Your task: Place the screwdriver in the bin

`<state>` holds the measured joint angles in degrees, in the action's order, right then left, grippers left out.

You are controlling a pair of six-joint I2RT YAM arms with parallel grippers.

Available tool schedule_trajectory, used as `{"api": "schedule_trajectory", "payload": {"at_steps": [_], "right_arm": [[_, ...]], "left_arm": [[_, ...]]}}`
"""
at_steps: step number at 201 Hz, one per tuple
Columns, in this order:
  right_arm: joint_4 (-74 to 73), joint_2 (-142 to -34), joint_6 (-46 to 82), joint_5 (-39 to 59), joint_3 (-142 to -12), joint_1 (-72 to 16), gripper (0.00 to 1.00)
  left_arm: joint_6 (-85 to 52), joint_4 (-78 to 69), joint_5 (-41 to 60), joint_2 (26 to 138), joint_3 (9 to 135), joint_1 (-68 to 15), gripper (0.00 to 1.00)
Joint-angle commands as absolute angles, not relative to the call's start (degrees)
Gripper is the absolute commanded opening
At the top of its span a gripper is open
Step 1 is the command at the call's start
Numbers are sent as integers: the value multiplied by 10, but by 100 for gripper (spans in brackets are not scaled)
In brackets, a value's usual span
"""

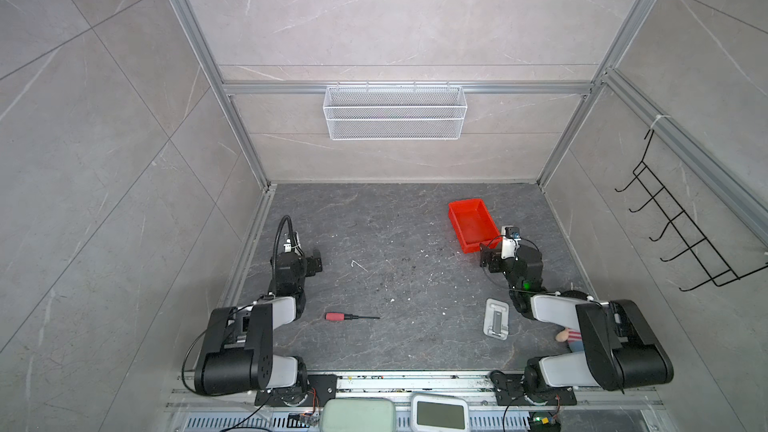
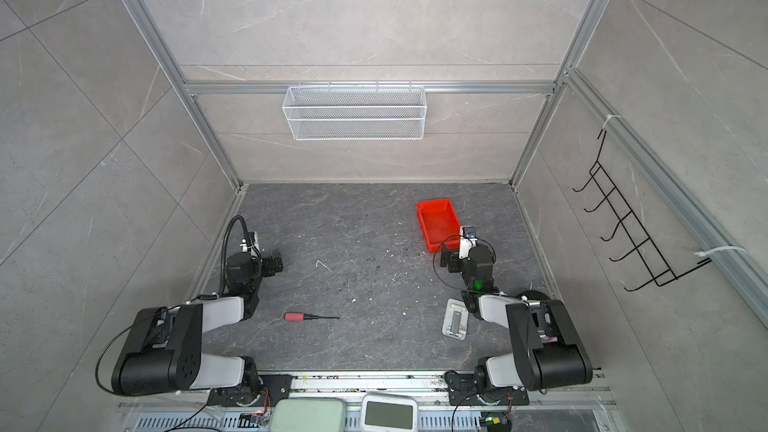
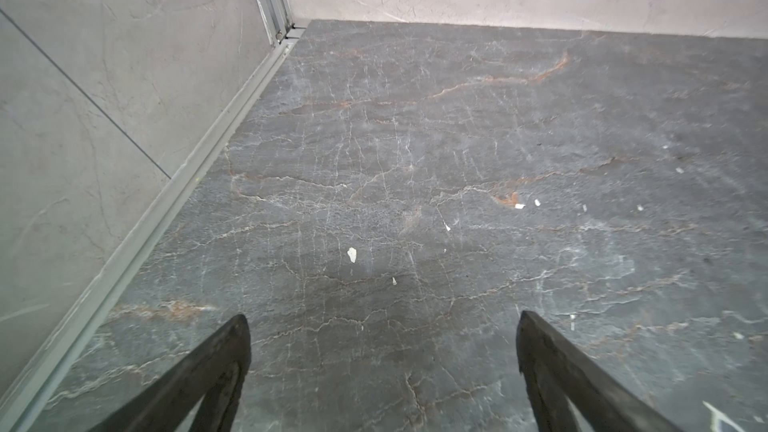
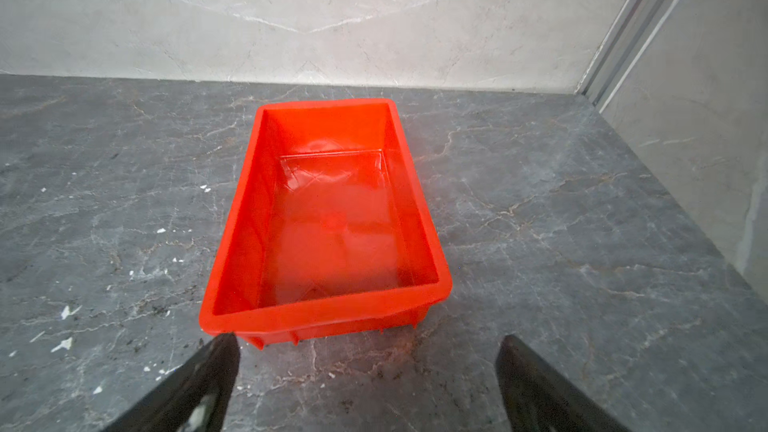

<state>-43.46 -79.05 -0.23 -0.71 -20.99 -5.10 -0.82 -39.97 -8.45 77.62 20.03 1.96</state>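
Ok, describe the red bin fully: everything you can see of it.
The bin is a shallow rectangular tray of glossy bright red plastic with low sloping walls, a rim lip and small ribs beneath it. Empty and upright, it rests flat on the dark marbled tabletop, right of centre toward the back in both top views, slightly skewed. Nothing else visibly touches it; the open right hand sits just short of its near end.

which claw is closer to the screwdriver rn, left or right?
Left. The left claw, open, sits just past the screwdriver handle, farther into the workspace. The right claw, also open, is well off to the shaft side, at the near end of the bin.
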Motion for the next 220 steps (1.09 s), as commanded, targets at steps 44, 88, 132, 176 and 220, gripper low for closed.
{"api": "schedule_trajectory", "payload": {"at_steps": [44,88,132,176,220], "right_arm": [[-240,-637,-46,43,-254,-52,99],[-104,-551,-78,92,-302,-68,99],[1,-494,-91,117,-348,-132,99],[63,-488,-105,113,-393,-245,99],[70,-532,-133,96,-435,-355,99]], "left_arm": [[-58,-201,-111,599,250,-40,100],[-132,-87,-203,556,306,-125,100],[-248,71,-341,563,387,-242,100],[-483,307,-362,592,476,-308,100],[-692,479,-370,671,534,-350,100]]}}
